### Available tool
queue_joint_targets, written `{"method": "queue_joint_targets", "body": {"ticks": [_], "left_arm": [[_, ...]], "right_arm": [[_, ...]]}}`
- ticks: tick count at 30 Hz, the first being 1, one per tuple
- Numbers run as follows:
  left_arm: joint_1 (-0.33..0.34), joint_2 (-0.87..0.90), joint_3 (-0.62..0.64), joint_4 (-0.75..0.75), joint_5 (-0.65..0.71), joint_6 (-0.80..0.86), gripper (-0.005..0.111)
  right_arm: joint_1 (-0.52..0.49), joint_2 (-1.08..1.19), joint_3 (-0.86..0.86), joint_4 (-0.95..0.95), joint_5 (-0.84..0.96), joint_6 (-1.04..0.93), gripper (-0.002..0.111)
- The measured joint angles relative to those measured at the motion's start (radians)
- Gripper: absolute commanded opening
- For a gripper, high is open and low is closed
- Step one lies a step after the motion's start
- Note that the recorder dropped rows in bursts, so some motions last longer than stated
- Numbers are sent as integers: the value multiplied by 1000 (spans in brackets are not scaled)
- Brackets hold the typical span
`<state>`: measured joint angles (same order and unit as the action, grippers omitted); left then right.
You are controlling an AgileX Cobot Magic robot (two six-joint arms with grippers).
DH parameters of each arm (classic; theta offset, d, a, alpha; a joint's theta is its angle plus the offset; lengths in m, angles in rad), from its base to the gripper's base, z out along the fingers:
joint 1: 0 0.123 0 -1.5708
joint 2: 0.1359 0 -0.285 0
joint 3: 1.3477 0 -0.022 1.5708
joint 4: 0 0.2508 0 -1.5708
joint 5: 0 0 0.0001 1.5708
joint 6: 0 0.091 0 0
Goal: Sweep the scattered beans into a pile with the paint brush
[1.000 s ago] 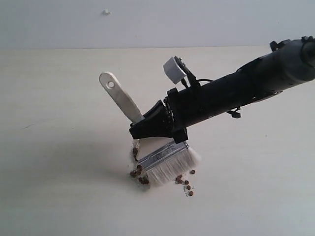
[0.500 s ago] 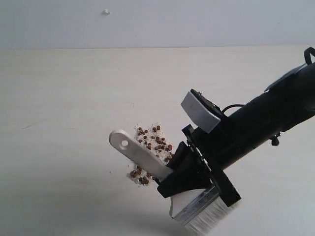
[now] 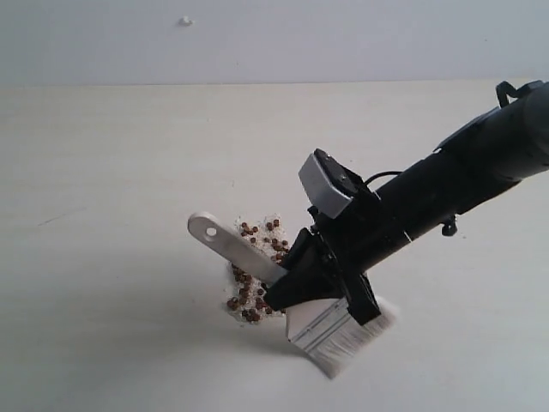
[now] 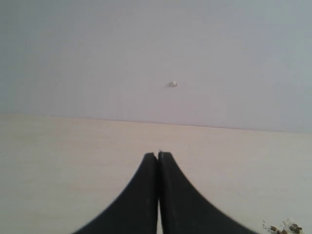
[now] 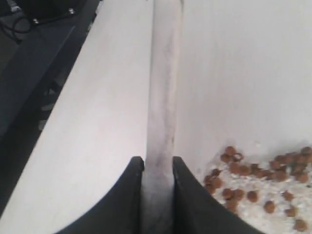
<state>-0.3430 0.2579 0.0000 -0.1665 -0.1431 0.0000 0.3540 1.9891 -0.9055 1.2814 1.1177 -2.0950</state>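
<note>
Matt, seemingly wooden paint brush [image 3: 244, 255]

My right arm [image 3: 446, 184] slanted down leftward, the right pincer [image 3: 287, 287] clamped on the paint brush [image 3: 240, 251]; my left pincer [image 4: 158, 155] sat fully closed, empty.

No legible text, labels or numbers in any view. Only candidate: faint dark specks on the ferrule [image 3: 330, 336] of the paint brush [image 3: 243, 255] in the exterior view, which may be print but are too blurred to read.
</note>
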Motion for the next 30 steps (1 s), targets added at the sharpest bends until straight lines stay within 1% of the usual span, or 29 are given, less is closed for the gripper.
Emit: {"method": "queue_joint_targets", "body": {"ticks": [3,10,14,21,24,25,27,30], "left_arm": [[0,0,0,0,0,0,0],[0,0,0,0,0,0,0],[0,0,0,0,0,0,0],[0,0,0,0,0,0,0],[0,0,0,0,0,0,0],[0,0,0,0,0,0,0],[0,0,0,0,0,0,0],[0,0,0,0,0,0,0]], "right_arm": [[0,11,-43,0,-28,0,0],[0,31,-136,-2,-32,0,0],[0,35,-181,-2,56,16,0],[-2,-16,-193,-82,82,165,0],[-8,-43,-171,-72,84,226,0],[-10,-56,-162,-66,73,260,0],[-11,-103,-134,-51,-34,338,0],[-7,-207,-66,-8,-266,415,0]]}}
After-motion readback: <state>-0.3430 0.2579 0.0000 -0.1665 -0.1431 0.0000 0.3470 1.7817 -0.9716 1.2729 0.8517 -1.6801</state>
